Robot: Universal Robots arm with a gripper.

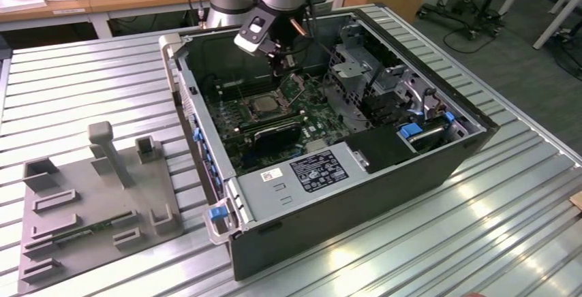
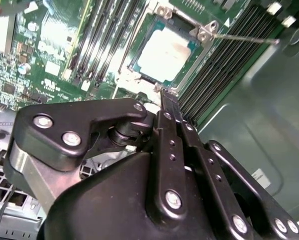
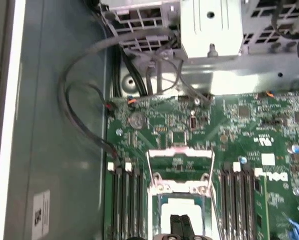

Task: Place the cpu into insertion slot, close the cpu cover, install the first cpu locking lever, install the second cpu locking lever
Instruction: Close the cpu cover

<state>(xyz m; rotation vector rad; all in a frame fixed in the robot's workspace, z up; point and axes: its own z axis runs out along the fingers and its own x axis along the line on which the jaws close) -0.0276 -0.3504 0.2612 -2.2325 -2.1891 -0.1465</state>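
We see the cpu (image 2: 164, 52) lying in the insertion slot (image 1: 264, 104) on the green motherboard (image 3: 249, 125). This is inside the open computer case (image 1: 382, 195), which rests on the ribbed counter (image 1: 473, 236). The gripper (image 2: 163, 95) hangs at the slot's edge, its fingers (image 2: 172, 145) pressed together with nothing between them (we cannot tell whether the tips touch the metal rim). A thin metal lever (image 2: 244, 38) juts away from one corner of the slot. A grey fixture tray (image 1: 91, 201) lies at the exterior view's left, well apart from the case.
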